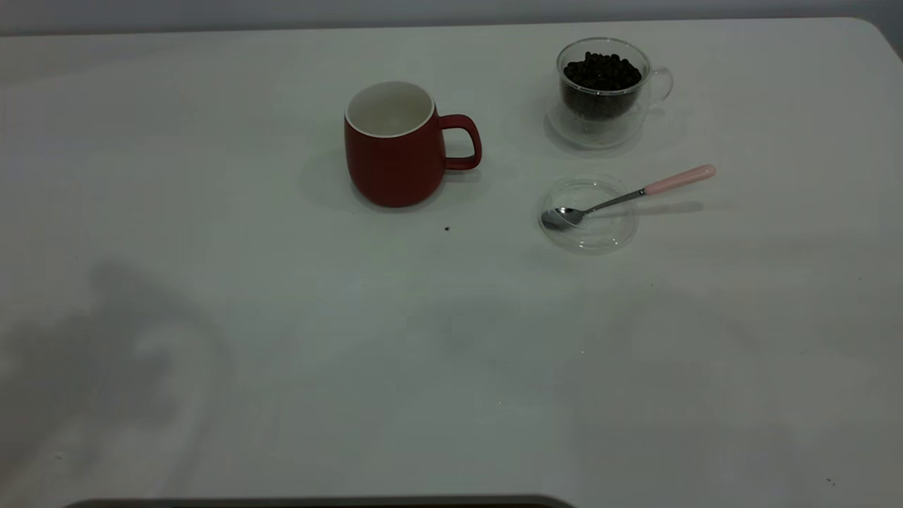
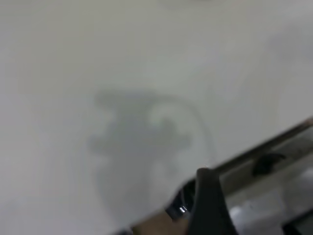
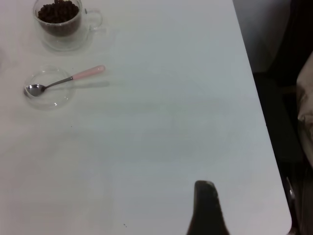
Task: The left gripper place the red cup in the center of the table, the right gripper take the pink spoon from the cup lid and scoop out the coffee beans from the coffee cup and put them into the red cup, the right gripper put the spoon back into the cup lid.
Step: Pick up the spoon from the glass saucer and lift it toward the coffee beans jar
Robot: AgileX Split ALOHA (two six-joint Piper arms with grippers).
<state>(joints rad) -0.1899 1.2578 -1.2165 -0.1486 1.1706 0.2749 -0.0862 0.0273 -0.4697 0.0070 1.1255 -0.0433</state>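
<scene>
The red cup (image 1: 398, 144) stands upright near the middle of the table (image 1: 282, 339), handle to the right, its white inside empty. The coffee cup (image 1: 603, 88) holds the coffee beans (image 1: 602, 70) at the back right. The cup lid (image 1: 589, 214) lies in front of it, and the pink spoon (image 1: 635, 194) rests with its bowl in the lid and its handle pointing right. The right wrist view shows the coffee cup (image 3: 61, 22), the lid (image 3: 49, 88) and the spoon (image 3: 66, 80), far from my right gripper (image 3: 208, 208). My left gripper (image 2: 208, 203) hangs over the table's edge. Neither gripper shows in the exterior view.
A small dark speck (image 1: 446, 228) lies on the table in front of the red cup. An arm's shadow (image 1: 127, 353) falls on the front left. The table's right edge (image 3: 259, 98) borders a dark floor.
</scene>
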